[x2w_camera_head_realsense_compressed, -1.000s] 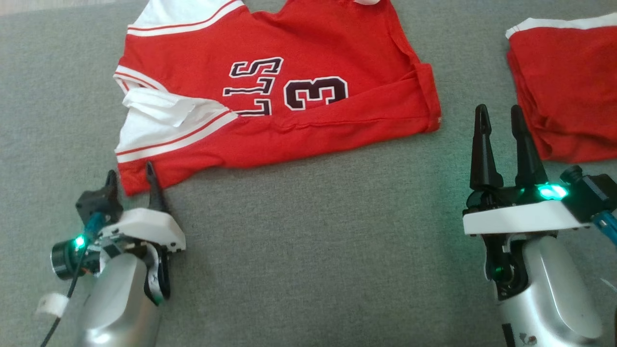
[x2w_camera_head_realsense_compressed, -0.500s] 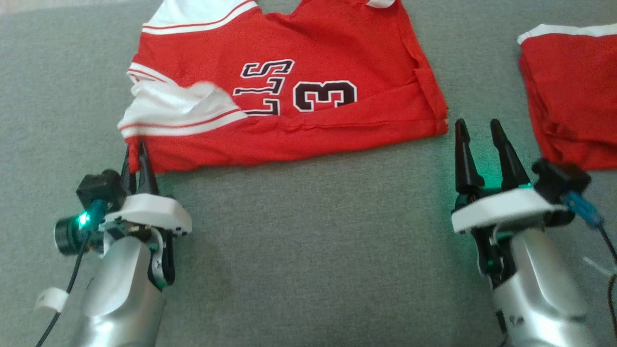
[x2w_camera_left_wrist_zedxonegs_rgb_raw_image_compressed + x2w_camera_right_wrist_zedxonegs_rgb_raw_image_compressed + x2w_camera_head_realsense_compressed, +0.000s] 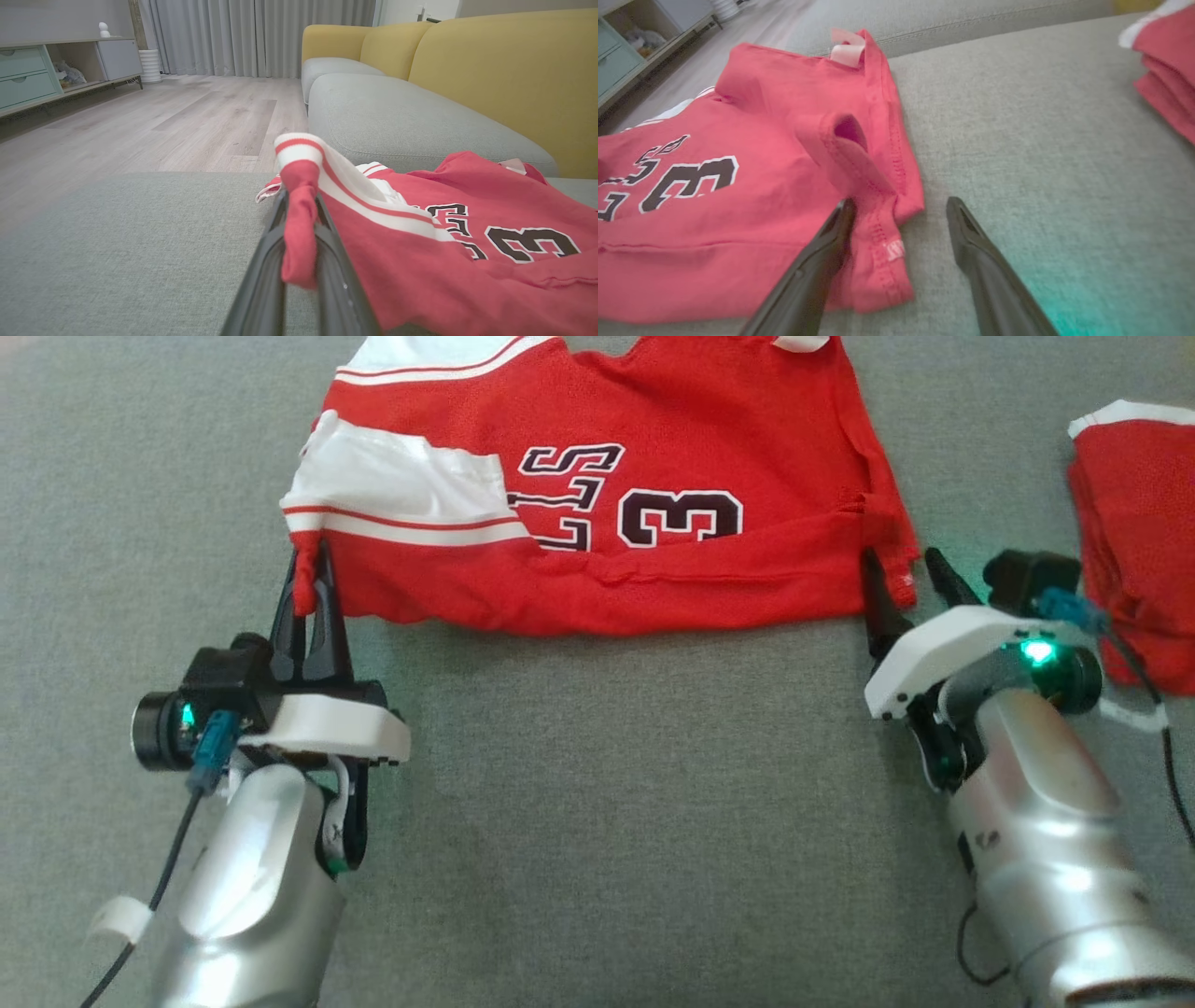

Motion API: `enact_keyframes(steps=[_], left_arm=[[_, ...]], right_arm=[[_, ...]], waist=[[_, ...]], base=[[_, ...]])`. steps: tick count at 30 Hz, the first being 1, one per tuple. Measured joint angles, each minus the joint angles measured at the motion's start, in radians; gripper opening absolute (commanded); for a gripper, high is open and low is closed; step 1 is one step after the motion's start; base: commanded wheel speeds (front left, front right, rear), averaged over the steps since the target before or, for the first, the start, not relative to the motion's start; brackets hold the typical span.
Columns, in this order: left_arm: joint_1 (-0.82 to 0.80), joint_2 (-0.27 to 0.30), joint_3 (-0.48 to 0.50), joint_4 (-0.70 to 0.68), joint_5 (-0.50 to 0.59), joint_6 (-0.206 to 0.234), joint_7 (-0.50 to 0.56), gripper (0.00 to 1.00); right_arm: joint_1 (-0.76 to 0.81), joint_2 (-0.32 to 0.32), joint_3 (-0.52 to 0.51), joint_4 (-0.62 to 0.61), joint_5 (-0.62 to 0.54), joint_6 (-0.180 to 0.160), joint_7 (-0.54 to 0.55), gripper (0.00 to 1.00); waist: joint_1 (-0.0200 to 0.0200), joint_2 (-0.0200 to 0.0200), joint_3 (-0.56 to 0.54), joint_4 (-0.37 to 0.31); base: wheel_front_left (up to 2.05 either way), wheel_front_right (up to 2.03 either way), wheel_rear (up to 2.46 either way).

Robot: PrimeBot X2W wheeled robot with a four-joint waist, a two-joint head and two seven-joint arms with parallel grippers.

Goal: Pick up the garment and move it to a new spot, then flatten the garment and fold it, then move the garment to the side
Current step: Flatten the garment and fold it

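One broad grey sofa seat [image 3: 597, 803] carries everything, and its yellow backrests [image 3: 504, 79] rise beyond the left jaws in the left wrist view. Largest on it is the red basketball jersey [image 3: 700, 429], spread mostly flat ahead of and between both pairs of jaws. Its dark 3 and lettering face up, and its white, red-striped trim lies toward the left jaws. Out to the right of the right jaws, well apart from the jersey, lies a stack of folded red cloth [image 3: 1134, 523] with a white edge. The silver left arm [image 3: 252, 896] and right arm [image 3: 1046, 840] reach in from the near side, one at each near corner of the jersey. The left jaws are clenched on the jersey's near left corner: a bunch of red hem is pinched between the two dark fingers [image 3: 261, 280] and hangs down between them, while the striped trim arches up just past their tips. The right jaws stand released, spread wide astride the near right corner. One finger touches the doubled hem, the other stands over bare seat just beside it, and the hem's end lies in the gap. A small white tag [image 3: 894, 249] is stitched on that hem end, between the right jaws.
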Motion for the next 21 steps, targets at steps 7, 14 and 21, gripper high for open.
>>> enact_keyframes(steps=[7,14,21], left_arm=[[0.001,-0.006,-0.013,-0.005,0.006,-0.001,-0.005,0.00],[0.004,-0.005,-0.014,0.015,0.006,0.000,-0.005,0.00],[0.065,0.006,-0.018,0.052,0.005,0.001,0.018,0.00]], right_arm=[[-0.097,-0.012,0.065,0.111,-0.065,0.000,0.032,0.98],[-0.103,-0.009,0.104,0.148,-0.083,0.000,0.022,0.00],[-0.042,-0.009,0.102,0.161,-0.060,0.000,-0.046,0.00]], waist=[[0.0000,0.0000,-0.001,0.015],[0.0000,0.0000,-0.023,0.019],[0.0000,0.0000,-0.078,-0.002]], base=[[0.00,0.00,0.00],[0.00,0.00,0.00],[0.00,0.00,0.00]])
